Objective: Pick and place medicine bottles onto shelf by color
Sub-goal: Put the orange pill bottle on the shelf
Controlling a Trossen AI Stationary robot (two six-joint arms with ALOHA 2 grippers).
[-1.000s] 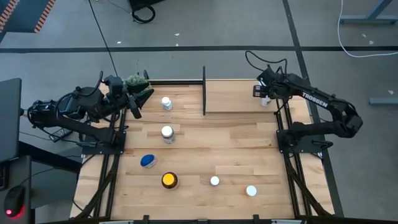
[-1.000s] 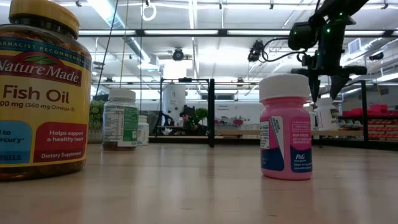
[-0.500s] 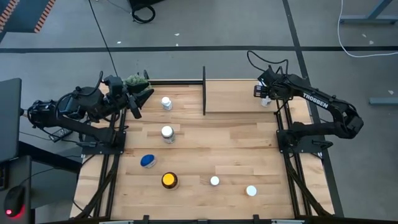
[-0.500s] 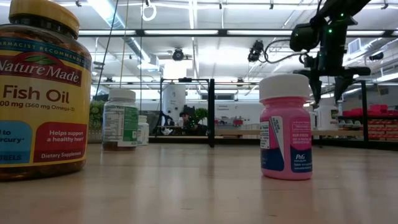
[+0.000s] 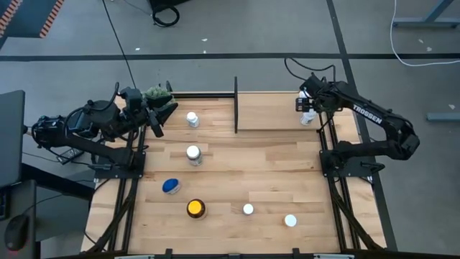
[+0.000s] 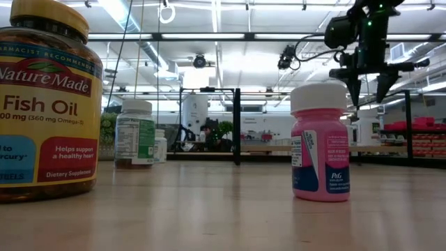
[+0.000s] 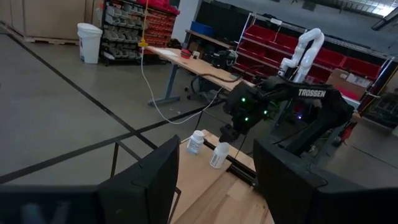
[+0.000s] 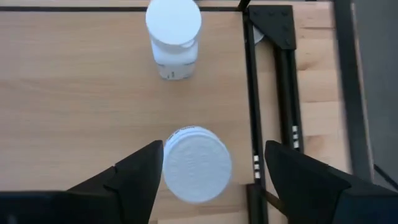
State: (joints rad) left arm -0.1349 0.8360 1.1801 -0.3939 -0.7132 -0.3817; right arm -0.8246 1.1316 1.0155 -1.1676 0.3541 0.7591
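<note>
We find a small white round bottle with a ribbed white cap (image 8: pixel 196 163) standing upright on the light wooden shelf board (image 8: pixel 74 93), directly beneath the right hand (image 8: pixel 208 171), whose fingers stand apart on either side of the cap without touching it. A second white-capped bottle (image 8: pixel 173 38) stands on the same board, ahead of that hand and clear of the first.

In our judgement the step in hand is the release and withdrawal. We advise lifting straight up until the fingertips clear the cap, with no sideways drift, since either finger could tip the bottle.

The black metal rod (image 8: pixel 252 106) framing the shelf runs just beside the bottle on one flank, leaving little margin there. The open board on the other flank offers the freer exit.

The left hand (image 7: pixel 214 186) waits at the far corner of the counter (image 5: pixel 230 180), fingers apart and empty. Six more bottles remain on the counter, well apart from each other.
</note>
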